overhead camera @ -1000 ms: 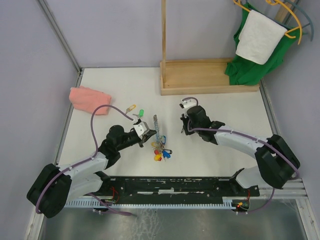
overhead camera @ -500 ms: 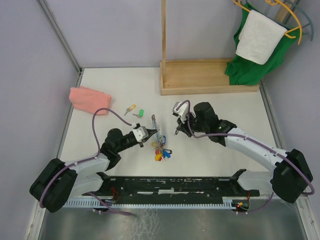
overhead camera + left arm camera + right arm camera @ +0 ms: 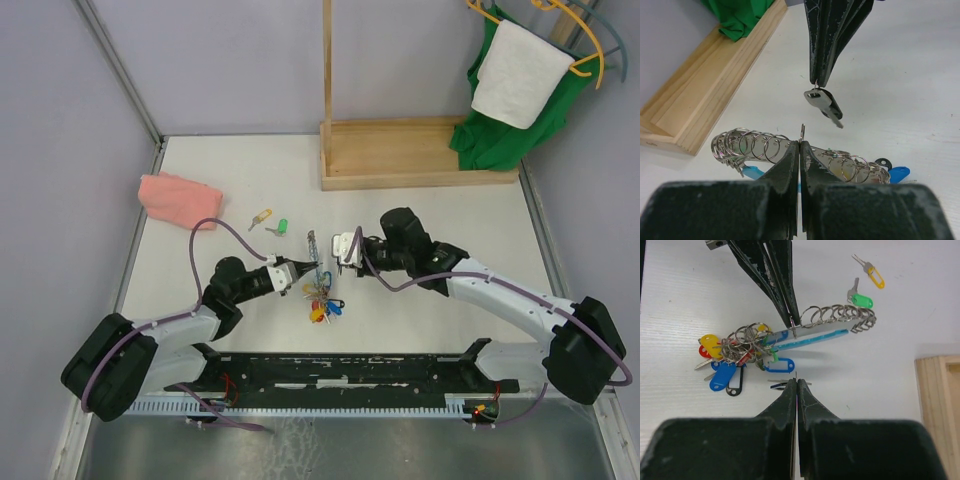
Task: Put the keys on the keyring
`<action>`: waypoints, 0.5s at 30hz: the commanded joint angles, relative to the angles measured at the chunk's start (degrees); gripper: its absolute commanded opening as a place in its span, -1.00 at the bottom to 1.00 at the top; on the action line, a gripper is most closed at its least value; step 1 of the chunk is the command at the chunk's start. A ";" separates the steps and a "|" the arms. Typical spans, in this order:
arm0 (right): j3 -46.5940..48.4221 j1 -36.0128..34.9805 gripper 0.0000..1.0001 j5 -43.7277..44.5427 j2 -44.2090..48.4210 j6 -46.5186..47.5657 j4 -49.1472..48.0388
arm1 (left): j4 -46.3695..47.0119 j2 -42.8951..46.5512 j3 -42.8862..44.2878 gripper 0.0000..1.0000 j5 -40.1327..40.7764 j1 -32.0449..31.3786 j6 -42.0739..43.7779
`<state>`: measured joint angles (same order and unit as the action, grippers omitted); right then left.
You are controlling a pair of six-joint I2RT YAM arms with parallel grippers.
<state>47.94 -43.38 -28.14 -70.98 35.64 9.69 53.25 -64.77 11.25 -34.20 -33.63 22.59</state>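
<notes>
Moved: right gripper (image 3: pixel 796 383) has swung left across the table toward the keyring (image 3: pixel 812 334), and left gripper (image 3: pixel 800 146) stays at the ring.
Keyring: is held up above the white table (image 3: pixel 450 210) between the two arms; it is a long silvery loop strung with split rings, with its bunch of coloured tags (image 3: pixel 725 367) at the near end.
Left fingers: pressed together, pinching the keyring about mid-length; a small metal tab shows just above the tips.
Right fingers: pressed together on the bow end of a black-headed key (image 3: pixel 826 102), which hangs tilted from the tips.
Key to ring: the black-headed key sits just to the right of the keyring, close to the left fingertips and apart from the rings.
Loose keys: a green-headed key (image 3: pixel 860 301) and a yellow-headed key (image 3: pixel 873 276) lie on the table beyond the keyring's far end, near each other.
Writing: the tag faces are too small to read.
Surroundings: a wooden stand base (image 3: pixel 420 153) at the far edge, a green garment (image 3: pixel 510 135) and a white towel (image 3: pixel 520 72) hanging far right, and a pink cloth (image 3: pixel 178 197) far left.
</notes>
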 commanded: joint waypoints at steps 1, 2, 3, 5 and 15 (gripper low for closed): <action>-0.35 -1.58 -0.99 -0.96 0.20 7.88 -4.28 | 5.64 0.04 0.60 -0.95 -4.57 -0.23 4.88; -0.27 -1.96 -0.99 -0.68 0.04 8.40 -4.25 | 5.56 -0.06 0.62 -0.95 -5.20 -0.21 5.38; -0.22 -2.24 -0.99 -0.54 -0.11 8.88 -4.28 | 5.26 -0.13 0.69 -0.95 -5.71 -0.26 5.96; -0.07 -2.84 -0.99 -0.27 -0.51 9.37 -4.31 | 5.07 -0.34 0.87 -0.95 -6.41 -0.21 6.30; 0.07 -5.49 -0.99 2.06 -1.25 11.06 -3.51 | 7.33 -0.09 0.31 -0.95 -6.50 -0.22 5.19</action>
<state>47.88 -47.99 -27.00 -72.03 45.12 7.79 53.93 -65.47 11.22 -39.64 -33.63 25.96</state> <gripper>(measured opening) 0.011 0.040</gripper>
